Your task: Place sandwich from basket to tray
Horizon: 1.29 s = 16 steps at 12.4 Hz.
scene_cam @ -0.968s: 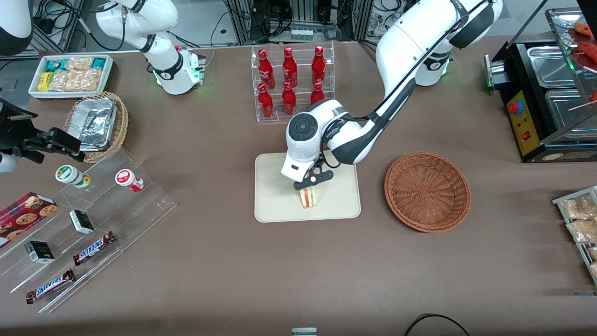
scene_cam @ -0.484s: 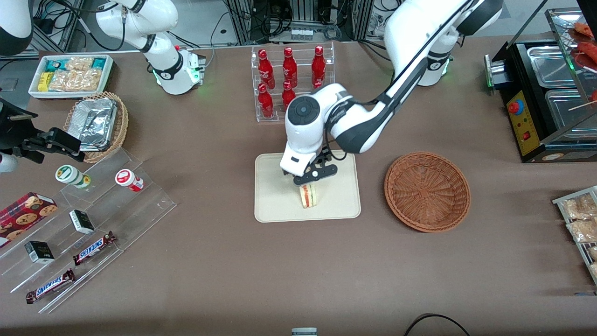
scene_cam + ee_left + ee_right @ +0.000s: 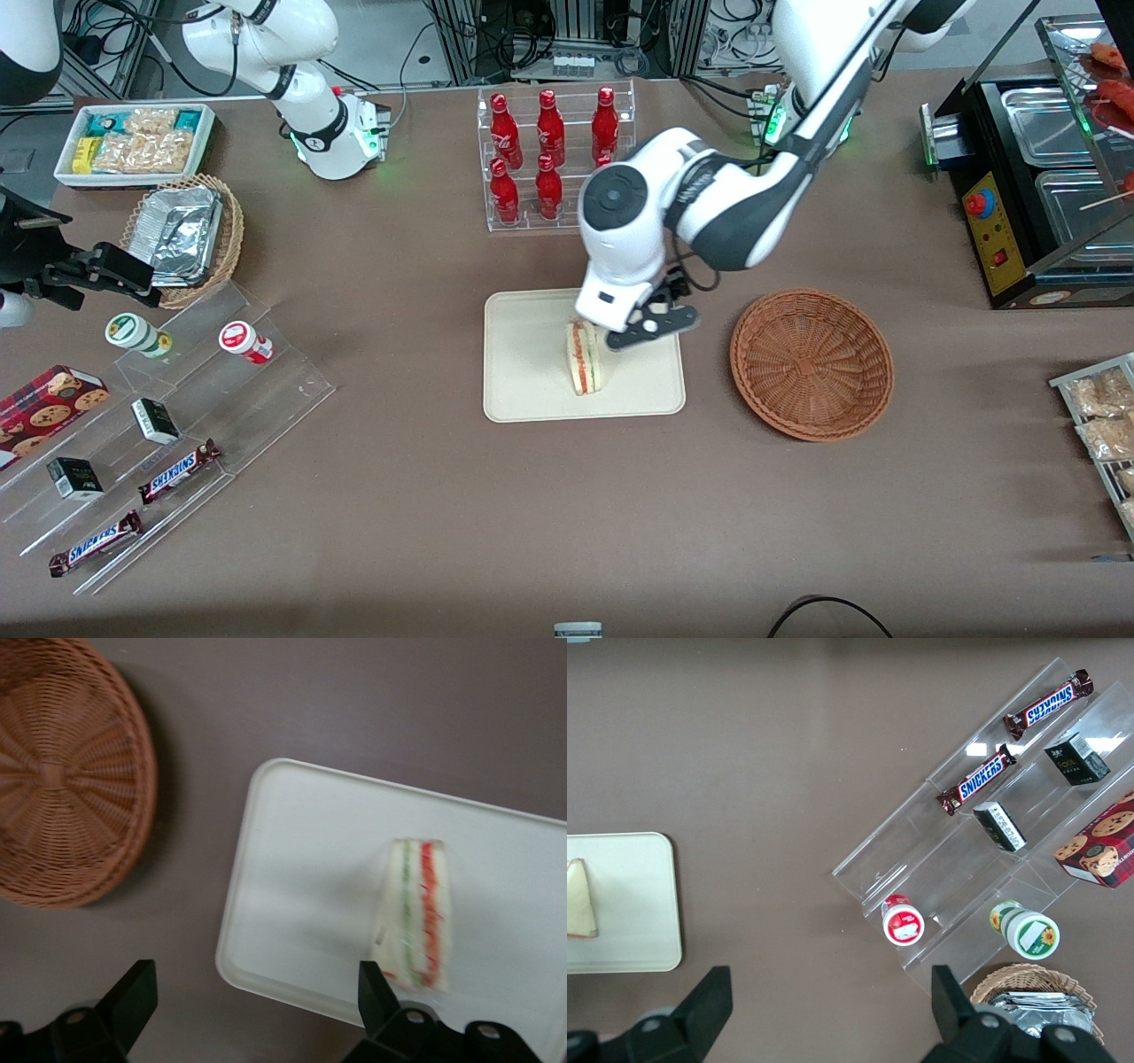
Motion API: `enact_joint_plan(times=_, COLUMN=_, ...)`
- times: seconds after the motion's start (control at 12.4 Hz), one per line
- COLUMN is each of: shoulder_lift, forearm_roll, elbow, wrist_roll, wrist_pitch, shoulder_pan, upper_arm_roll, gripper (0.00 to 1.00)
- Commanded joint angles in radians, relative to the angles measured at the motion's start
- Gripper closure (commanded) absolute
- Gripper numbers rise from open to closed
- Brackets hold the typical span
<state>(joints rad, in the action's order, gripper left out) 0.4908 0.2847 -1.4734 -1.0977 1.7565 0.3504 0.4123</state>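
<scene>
The sandwich (image 3: 584, 358) stands on its edge on the tray (image 3: 523, 390), free of any grip — soft, light bread, best pinched gently across its flat faces. Well above and to the right of it the gripper (image 3: 649, 325) hangs spread and empty. Beside the tray toward the working arm's end, the basket (image 3: 811, 363) sits bare.

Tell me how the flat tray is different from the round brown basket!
The tray is a cream rectangle with rounded corners; the basket is a round, reddish-brown woven bowl. The tray is flat with a low rim; the basket is deeper. The tray holds the sandwich; the basket holds nothing. Both sit on the brown table, and the open gripper hovers over the tray's edge between them.
</scene>
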Motion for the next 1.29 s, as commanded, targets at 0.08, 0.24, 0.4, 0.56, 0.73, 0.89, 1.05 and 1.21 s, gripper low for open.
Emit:
enact_joint_plan(times=0.08, shoulder_lift=-0.073, forearm_roll=-0.002, elbow=-0.057, wrist_roll=0.146, wrist_pitch=-0.051, shoulder_pan=-0.112, upper_arm_roll=0.005, gripper=0.0)
enact_joint_plan(times=0.24, shoulder_lift=-0.125, forearm_roll=-0.013, elbow=-0.106, wrist_roll=0.244, wrist_pitch=-0.057, shoulder_pan=-0.188, upper_arm_roll=0.008, gripper=0.0)
enact_joint_plan(times=0.4, shoulder_lift=-0.178, forearm_roll=-0.039, elbow=-0.154, wrist_roll=0.335, wrist_pitch=-0.058, shoulder_pan=-0.247, upper_arm_roll=0.008, gripper=0.0)
enact_joint_plan(times=0.56, shoulder_lift=-0.236, forearm_roll=-0.076, elbow=-0.198, wrist_roll=0.424, wrist_pitch=-0.063, shoulder_pan=-0.306, upper_arm_roll=0.008, gripper=0.0)
enact_joint_plan(times=0.73, shoulder_lift=-0.284, forearm_roll=-0.1, elbow=-0.219, wrist_roll=0.534, wrist_pitch=-0.119, shoulder_pan=-0.367, upper_arm_roll=0.007, gripper=0.0)
enact_joint_plan(times=0.89, shoulder_lift=-0.328, forearm_roll=-0.146, elbow=-0.228, wrist_roll=0.664, wrist_pitch=-0.163, shoulder_pan=-0.421, upper_arm_roll=0.002, gripper=0.0)
enact_joint_plan(times=1.05, shoulder_lift=-0.376, forearm_roll=-0.189, elbow=-0.235, wrist_roll=0.777, wrist_pitch=-0.204, shoulder_pan=-0.43, upper_arm_roll=-0.048, gripper=0.0)
enact_joint_plan(times=1.21, shoulder_lift=-0.423, forearm_roll=-0.228, elbow=-0.235, wrist_roll=0.879, wrist_pitch=-0.251, shoulder_pan=-0.427, upper_arm_roll=-0.105, gripper=0.0)
